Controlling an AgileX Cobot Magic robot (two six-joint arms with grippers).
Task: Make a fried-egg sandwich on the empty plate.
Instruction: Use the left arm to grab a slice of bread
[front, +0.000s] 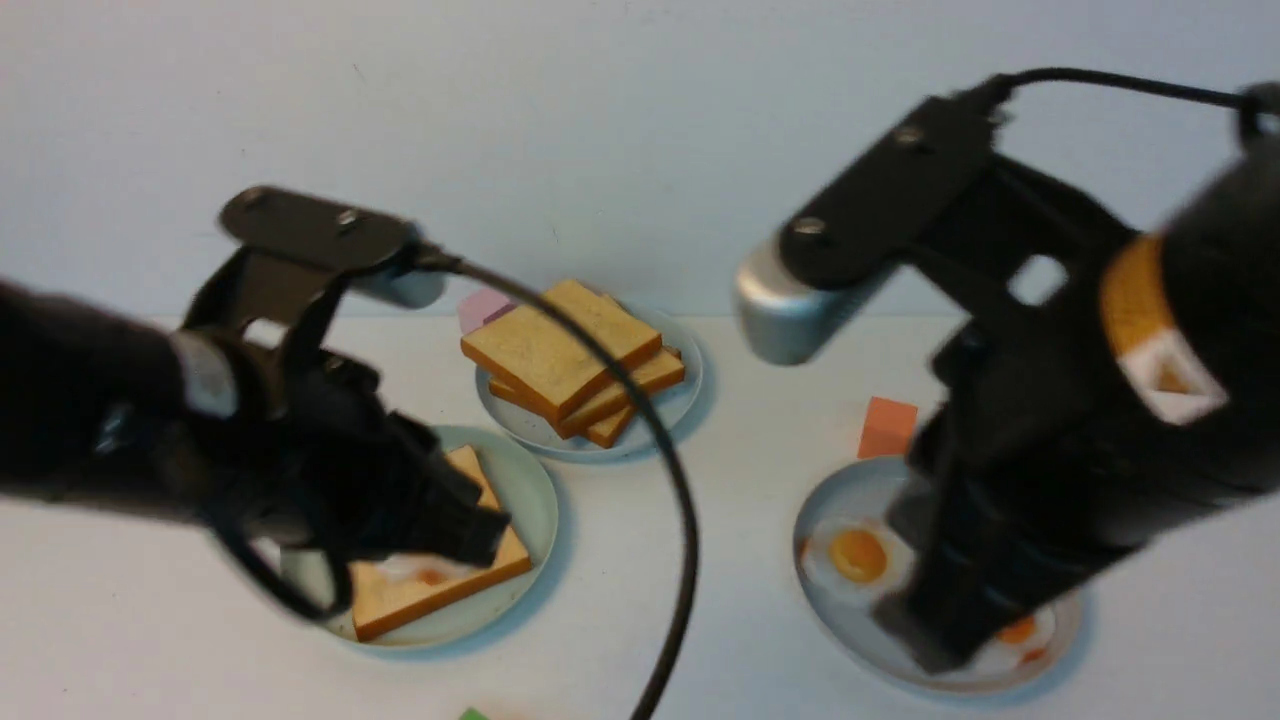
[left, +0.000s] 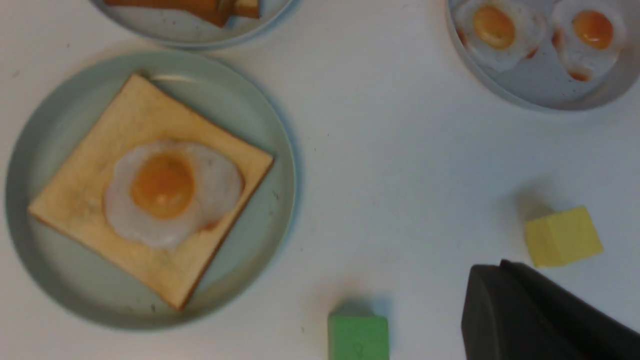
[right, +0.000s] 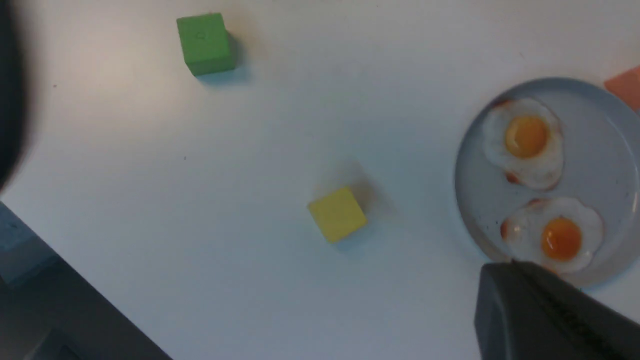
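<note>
Front view: three plates; rear-centre plate (front: 660, 425) carries a toast stack (front: 560, 355). Left wrist view: mint-green plate (left: 270, 210), front-left on the tabletop (left: 400, 175), holds one toast slice (left: 75, 200) topped by one fried egg (left: 170, 192) — left gripper (left: 495, 280) clenched, empty. Right wrist view: speckled plate (right: 610, 130) holds two eggs (right: 527, 140); right gripper (right: 505, 285) clenched, empty.

I read the table (left: 400, 165) as smooth matt white, and the mint-green plate (left: 260, 100) as smooth with a faint sheen. The toast slice (left: 75, 200) looks dry and matt, its fried egg (left: 172, 192) slightly glossy. At my 2 o'clock the speckled plate (front: 850, 630) looks glazed; the green block (left: 358, 336) looks matt.
</note>
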